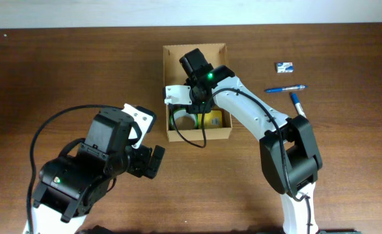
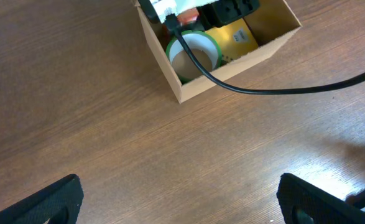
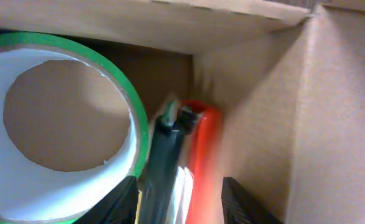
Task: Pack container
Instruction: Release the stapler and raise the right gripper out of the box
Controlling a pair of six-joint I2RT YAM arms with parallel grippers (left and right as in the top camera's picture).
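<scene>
The brown cardboard container stands open at the table's middle back; it also shows in the left wrist view. It holds a green-edged tape roll and a yellow item. My right gripper reaches down into the container next to the roll. A blurred red and black item lies between its spread fingers against the container wall. My left gripper is open and empty over bare wood in front of the container.
To the right of the container lie a blue pen, a second blue pen and a small blue-and-white item. The right arm's black cable hangs across the container's front.
</scene>
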